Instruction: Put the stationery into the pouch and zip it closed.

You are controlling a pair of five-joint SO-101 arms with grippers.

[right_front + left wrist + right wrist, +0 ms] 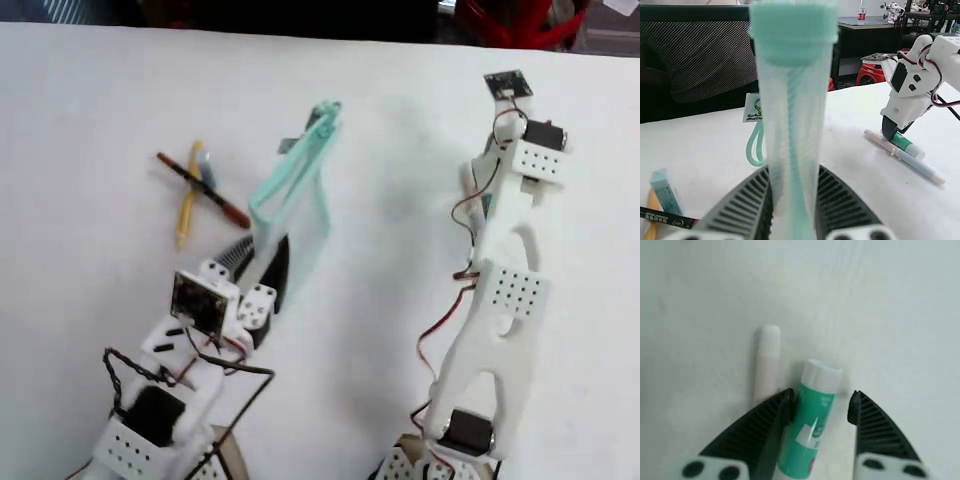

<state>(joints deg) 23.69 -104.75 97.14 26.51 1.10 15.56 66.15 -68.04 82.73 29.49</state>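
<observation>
My left gripper (792,172) is shut on the lower edge of the mint-green see-through pouch (792,100), holding it upright above the table (262,270). The pouch (290,195) stands tall left of centre. Over on the right side of the table, my right gripper (821,400) is open and straddles a green glue stick (812,420); one finger touches it and the other stands apart. A pale pink-and-white pen (767,360) lies alongside the glue stick. The left wrist view shows that gripper (892,132) low over the glue stick (905,144) and pen (910,160).
A yellow pencil (187,205), a dark red pencil (205,188) crossing it and a blue eraser (206,165) lie left of the pouch. The right arm (505,290) stretches along the table's right side. Chairs and a second table stand behind.
</observation>
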